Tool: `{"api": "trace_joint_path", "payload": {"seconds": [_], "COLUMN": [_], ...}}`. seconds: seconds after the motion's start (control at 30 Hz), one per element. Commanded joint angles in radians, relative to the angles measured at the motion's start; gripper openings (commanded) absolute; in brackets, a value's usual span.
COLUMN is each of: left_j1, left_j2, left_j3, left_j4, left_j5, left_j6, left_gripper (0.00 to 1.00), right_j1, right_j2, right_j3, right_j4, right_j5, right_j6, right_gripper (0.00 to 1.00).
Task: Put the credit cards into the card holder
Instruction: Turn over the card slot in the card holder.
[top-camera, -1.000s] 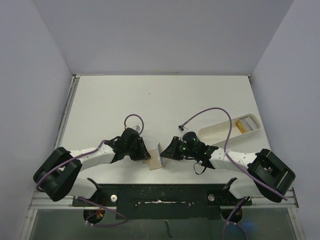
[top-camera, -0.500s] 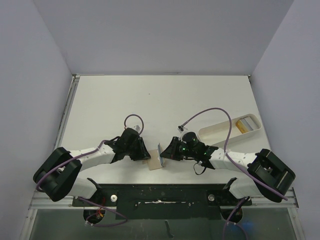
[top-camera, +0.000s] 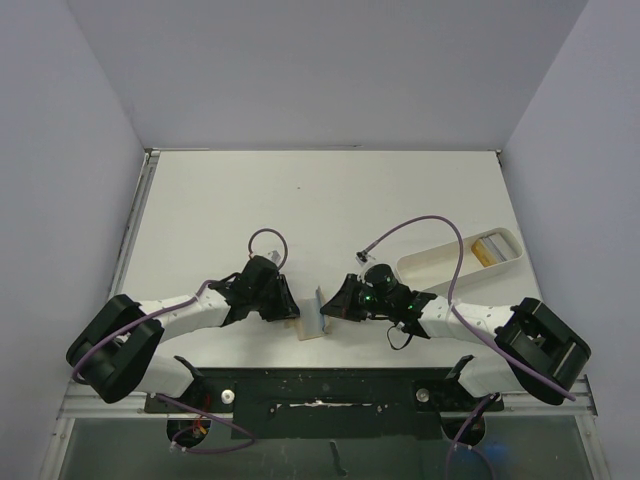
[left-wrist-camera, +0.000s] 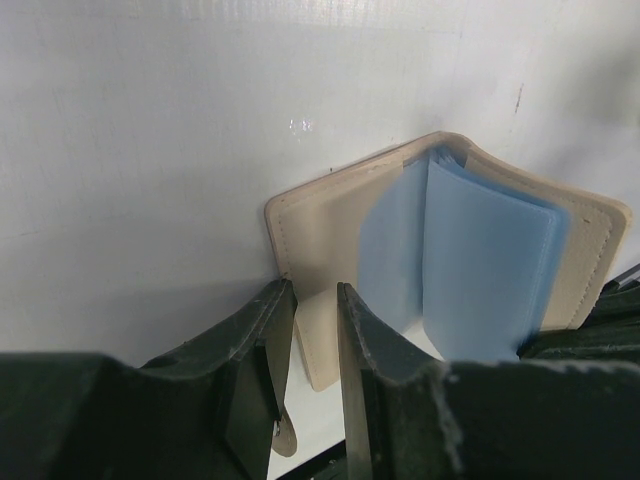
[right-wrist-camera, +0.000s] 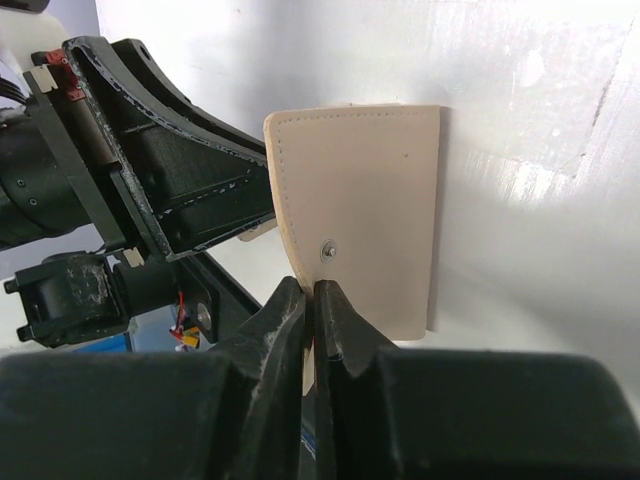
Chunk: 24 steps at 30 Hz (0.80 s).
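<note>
jaws of the left gripper (left-wrist-camera: 315, 310) slightly open at the edge of one tan flap of the wallet (left-wrist-camera: 310, 215), jaws of the right gripper (right-wrist-camera: 312, 295) pinched on the other flap near a small metal stud (right-wrist-camera: 327, 250), wallet half open on the white table (left-wrist-camera: 150, 150) between both arms, stitched edges, smooth blue lining (left-wrist-camera: 480, 260) inside

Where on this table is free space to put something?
The far half of the table is bare, from its left edge to the white tray. Crowded in front: right gripper holds the card holder, left gripper is at its edge.
</note>
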Motion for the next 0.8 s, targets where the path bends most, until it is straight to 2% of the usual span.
{"api": "trace_joint_path", "payload": {"seconds": [0.0, 0.2, 0.3, 0.5, 0.67, 0.77], "left_j1": [-0.004, -0.002, -0.003, -0.005, -0.006, -0.006], "left_j2": [-0.025, -0.132, -0.202, -0.253, -0.165, -0.08], "left_j3": [0.014, 0.126, 0.171, 0.096, 0.043, 0.031], "left_j4": [-0.054, -0.24, -0.264, -0.079, 0.056, 0.202], "left_j5": [-0.013, -0.096, -0.113, -0.009, 0.058, 0.171], "left_j6": [0.001, 0.002, -0.019, -0.071, -0.078, -0.082], "left_gripper": [0.25, 0.3, 0.32, 0.33, 0.3, 0.26], "right_j1": [0.01, 0.01, 0.008, 0.008, 0.003, 0.002], "right_j2": [-0.028, -0.061, -0.074, -0.075, -0.091, -0.101], "right_j3": [-0.001, 0.001, 0.002, -0.001, -0.003, 0.015], "right_j4": [-0.01, -0.07, -0.082, -0.079, -0.115, -0.198], "right_j5": [0.024, 0.06, 0.067, 0.063, 0.072, 0.099], "right_j6": [-0.008, -0.018, -0.021, -0.018, -0.014, -0.042], "right_gripper": [0.0, 0.0, 0.0, 0.0, 0.04, 0.1]}}
